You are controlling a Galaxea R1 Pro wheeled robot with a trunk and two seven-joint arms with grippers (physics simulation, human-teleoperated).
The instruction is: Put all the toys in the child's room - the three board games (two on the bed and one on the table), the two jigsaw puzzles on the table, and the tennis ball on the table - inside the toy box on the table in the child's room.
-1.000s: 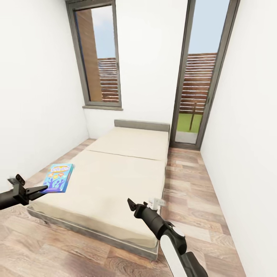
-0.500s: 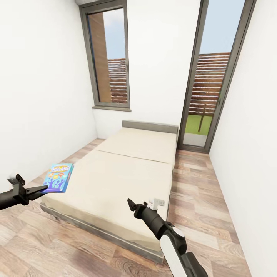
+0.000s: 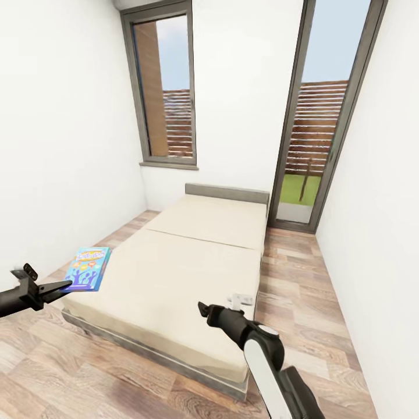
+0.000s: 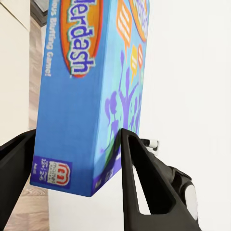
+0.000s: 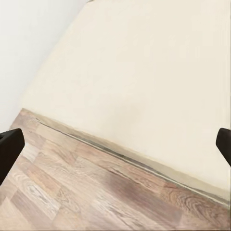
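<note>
A blue board game [image 3: 88, 269] with colourful print hangs over the bed's near left corner, gripped at its near edge by my left gripper [image 3: 65, 285]. The left wrist view shows the same blue box [image 4: 86, 96] clamped between the two black fingers of the left gripper [image 4: 72, 144]. The bed [image 3: 174, 273] has a plain beige mattress, and nothing else lies on the part I see. My right gripper [image 3: 202, 308] hovers over the bed's near right corner; in its wrist view the right gripper [image 5: 115, 139] is open, fingers wide apart and empty, above the mattress edge and floor.
White walls stand close on the left [image 3: 58, 145] and right [image 3: 378, 203]. A tall window [image 3: 166, 87] and a glass door [image 3: 320, 116] are at the far end. A strip of wood-plank floor [image 3: 302, 291] runs along the bed's right side.
The camera first swung, shifting the whole picture rightward. Since then the right arm has drawn slightly right and lower. The left gripper still holds the blue box.
</note>
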